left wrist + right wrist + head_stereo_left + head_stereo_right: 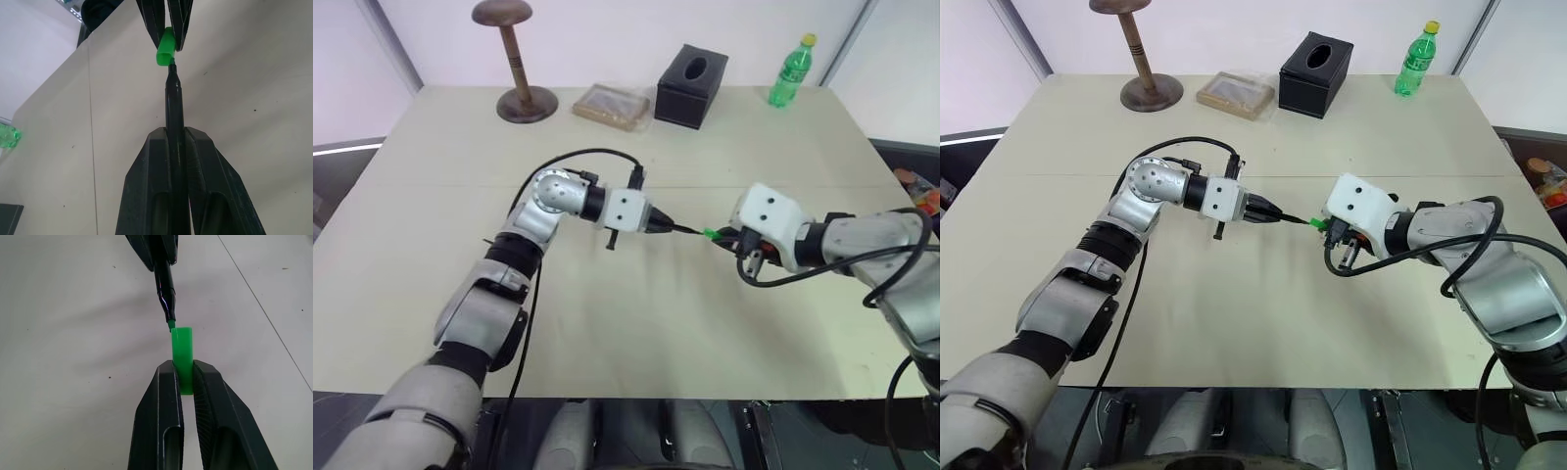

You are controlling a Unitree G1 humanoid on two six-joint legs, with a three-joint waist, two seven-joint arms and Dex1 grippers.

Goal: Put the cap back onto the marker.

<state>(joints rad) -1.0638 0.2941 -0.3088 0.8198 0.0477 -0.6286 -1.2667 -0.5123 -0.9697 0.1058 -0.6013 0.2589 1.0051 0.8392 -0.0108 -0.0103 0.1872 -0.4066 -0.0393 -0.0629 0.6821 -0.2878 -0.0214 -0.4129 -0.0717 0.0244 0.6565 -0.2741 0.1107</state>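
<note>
Right now the left claw (175, 147) is clamped on the marker (173, 105), and the right claw (185, 382) is clamped on the cap (182, 355). Marker tip sits right at the cap's open mouth, above the middle of the surface (636, 333). A black tissue box (691, 86), bottle (790, 70), tray (612, 105) and wooden stand (519, 69) line the far edge, well apart from both claws.

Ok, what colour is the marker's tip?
Green, like the cap; the marker body is black. Best seen in the right wrist view.
</note>
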